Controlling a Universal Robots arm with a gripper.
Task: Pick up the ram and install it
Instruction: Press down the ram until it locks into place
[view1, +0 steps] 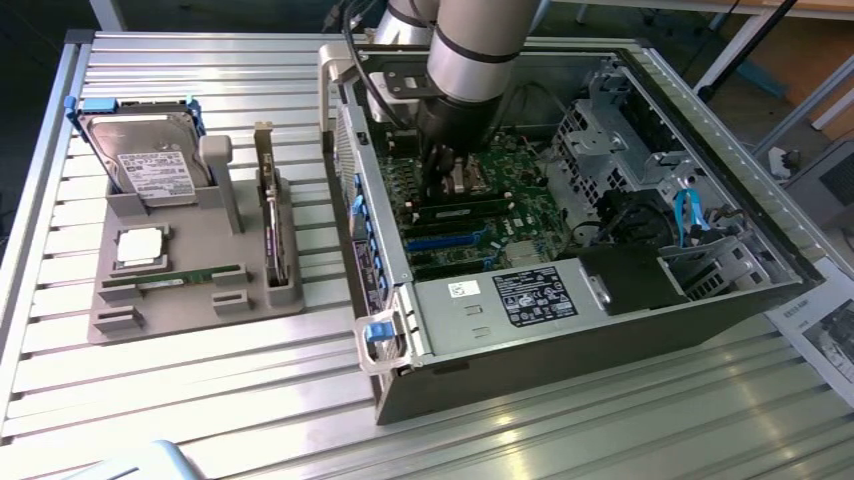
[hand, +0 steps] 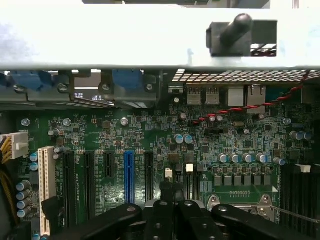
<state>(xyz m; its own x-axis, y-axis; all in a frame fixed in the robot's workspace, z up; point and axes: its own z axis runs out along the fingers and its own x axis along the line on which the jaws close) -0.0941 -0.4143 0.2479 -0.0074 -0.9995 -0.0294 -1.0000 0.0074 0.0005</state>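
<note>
The long, thin green circuit-board ram stick (view1: 176, 277) stands on its long edge in slots at the front of the grey moulded parts holder (view1: 254, 305) on the slatted metal desk (view1: 200, 400), at the exterior view's left, just in front of the square silver processor chip (view1: 140, 247) and well apart from the arm. The tool (hand: 172, 202) is down inside the open dark computer case (view1: 694, 310), over the green motherboard (hand: 100, 135), with its black fingers (hand: 159, 220) clenched together and nothing between them. The stick looks light and stiff but fragile: it probably bends little and could crack, and its small dark chips and contact edge should not be pinched. The best hold is likely across its thickness at the bare top edge near the middle, so that it stays level.
</note>
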